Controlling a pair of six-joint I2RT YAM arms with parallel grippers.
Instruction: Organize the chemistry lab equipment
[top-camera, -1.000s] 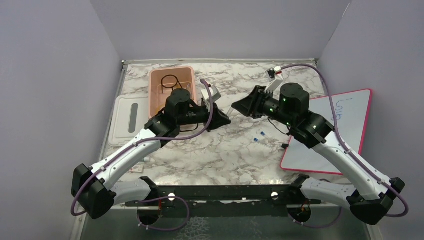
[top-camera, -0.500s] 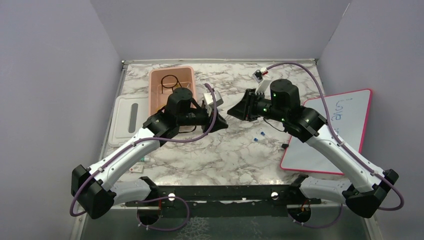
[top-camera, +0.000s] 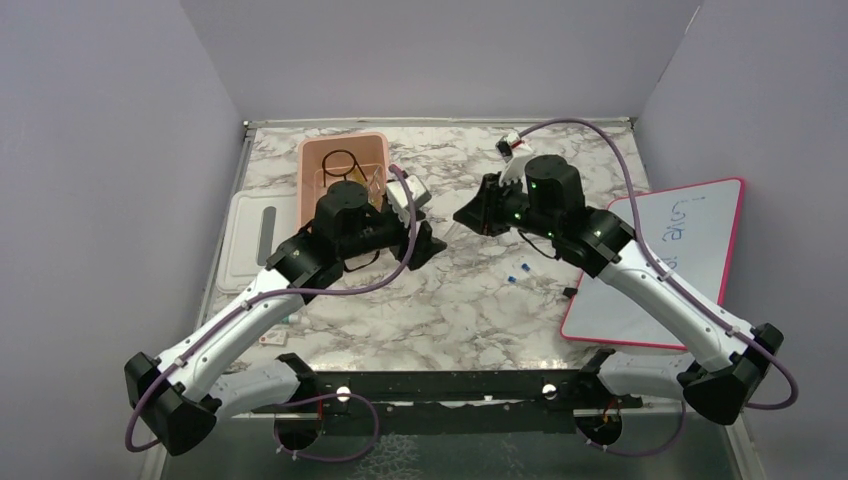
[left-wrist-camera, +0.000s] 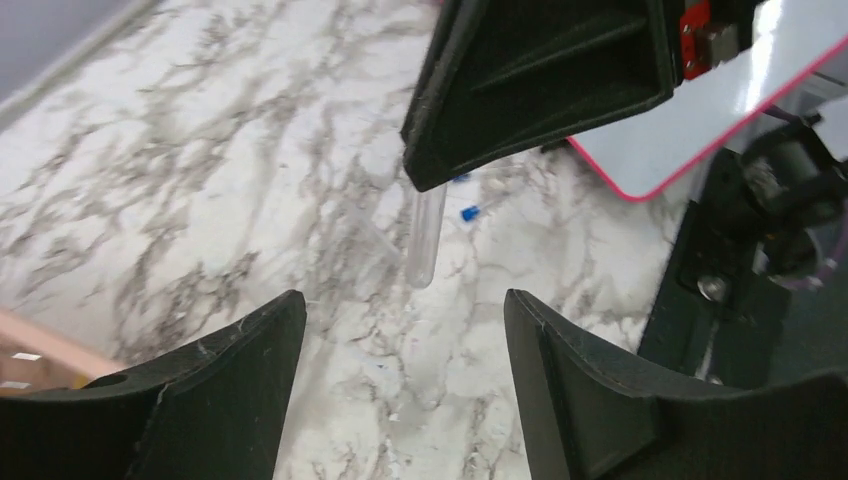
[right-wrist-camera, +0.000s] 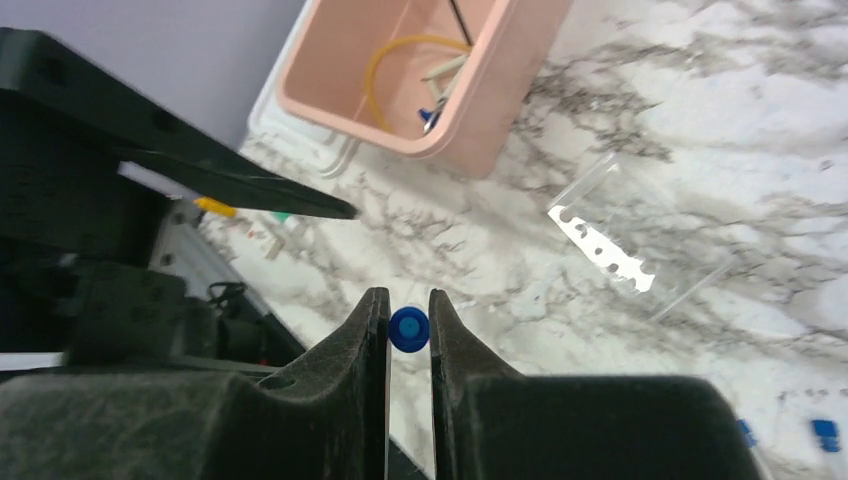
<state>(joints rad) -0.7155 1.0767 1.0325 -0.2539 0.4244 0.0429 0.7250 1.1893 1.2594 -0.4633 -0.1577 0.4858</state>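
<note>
The right pincer (right-wrist-camera: 405, 302) is pinching a clear tube (left-wrist-camera: 424, 232) by its blue cap (right-wrist-camera: 408, 328), with both fingers pressed onto the cap. The tube is hanging over the middle of the bench (top-camera: 450, 310). The left pincer (left-wrist-camera: 400, 312) is facing it at close range, spread wide and carrying nothing. The tube is looking light, stiff, smooth and probably brittle. The cap, or the glass just under it, is seeming the safest hold, with gentle pressure. The pink tub (top-camera: 345, 138) is sitting at the far-left corner, holding the black wire ring (top-camera: 340, 150). The tiny blue pieces (top-camera: 518, 273) are lying toward the right edge, near the whiteboard (top-camera: 690, 250).
</note>
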